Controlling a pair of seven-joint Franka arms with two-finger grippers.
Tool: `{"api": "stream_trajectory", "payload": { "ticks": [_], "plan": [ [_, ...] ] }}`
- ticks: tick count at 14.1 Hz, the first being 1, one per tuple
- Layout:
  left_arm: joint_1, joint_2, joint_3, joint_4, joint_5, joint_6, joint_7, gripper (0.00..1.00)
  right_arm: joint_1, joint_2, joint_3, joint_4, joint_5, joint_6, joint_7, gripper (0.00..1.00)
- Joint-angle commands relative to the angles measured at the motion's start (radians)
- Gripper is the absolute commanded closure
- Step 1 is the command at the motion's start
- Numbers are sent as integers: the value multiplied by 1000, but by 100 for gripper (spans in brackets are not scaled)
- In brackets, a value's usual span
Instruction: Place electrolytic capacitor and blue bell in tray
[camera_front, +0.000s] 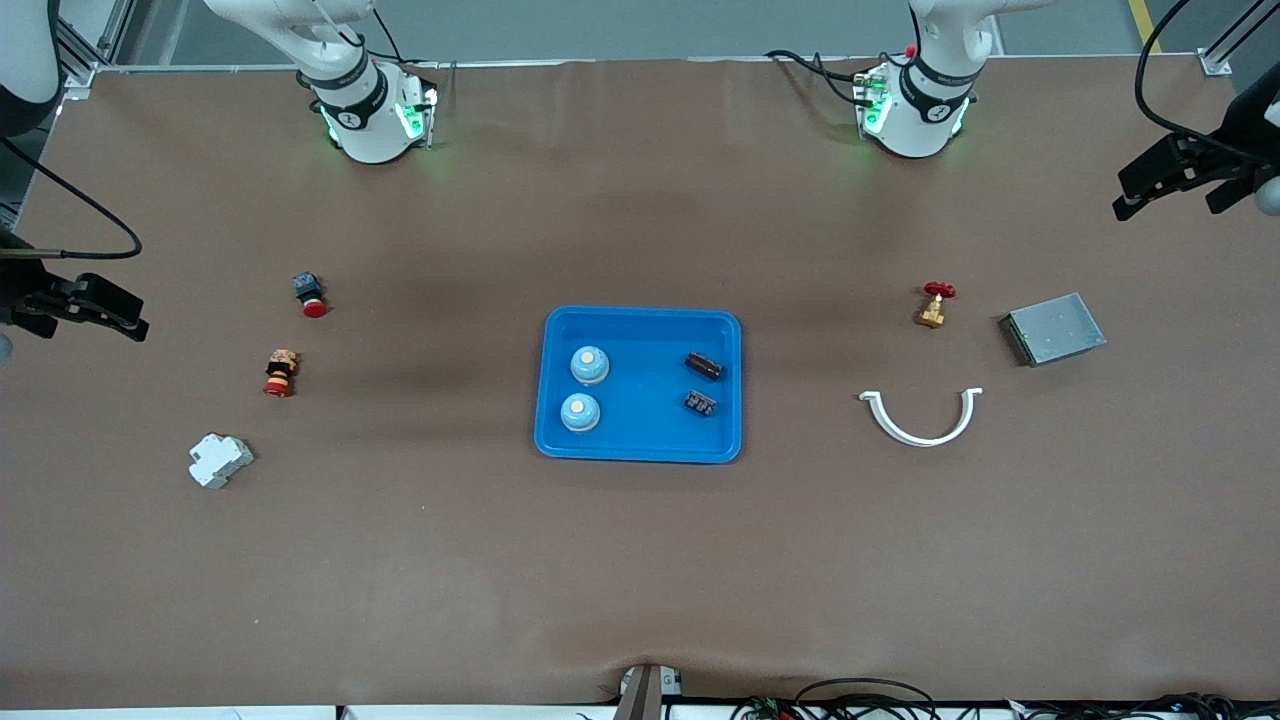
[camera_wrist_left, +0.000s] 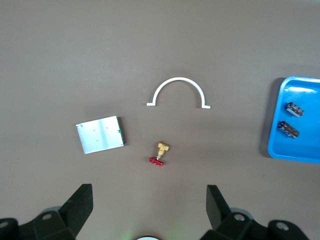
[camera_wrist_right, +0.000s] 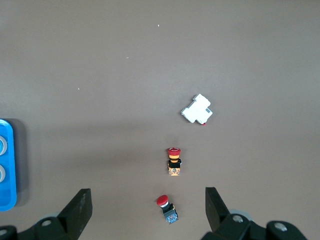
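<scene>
- Mid-table, the blue tray (camera_front: 640, 450) already carries two blue bells (camera_front: 590, 365) on its half toward the right arm's end, and two dark electrolytic capacitors (camera_front: 703, 365) on its half toward the left arm's end.
- The left gripper (camera_front: 1180, 185) hangs with fingers spread and empty over the table's edge at the left arm's end; the right gripper (camera_front: 85, 308) hangs likewise at the right arm's end. Neither is near the tray.
- No bell or capacitor lies loose on the table, so the task looks finished.
- Left on the table: a red-handled brass valve (camera_front: 934, 305), a white half-ring clamp (camera_front: 922, 418), a grey metal box (camera_front: 1054, 328), two red pushbuttons (camera_front: 310, 294) and a white breaker (camera_front: 219, 460).
- Both wrist views cut the tray off at its rim.
</scene>
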Motion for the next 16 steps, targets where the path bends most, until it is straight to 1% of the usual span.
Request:
{"api": "stream_trajectory", "payload": {
  "ticks": [1, 6, 11, 16],
  "plan": [
    [2, 10, -4, 14, -17, -17, 12, 0, 8, -16, -11, -1, 16, -12, -4, 0],
    [6, 30, -4, 53, -10, -18, 8, 0, 5, -15, -13, 0, 16, -13, -6, 0],
    [6, 31, -5, 53, 18, -18, 8, 0, 0, -15, -16, 12, 17, -33, -6, 0],
    [9, 31, -1, 51, 18, -29, 8, 0, -1, -15, -18, 20, 16, -33, -6, 0]
  ]
}}
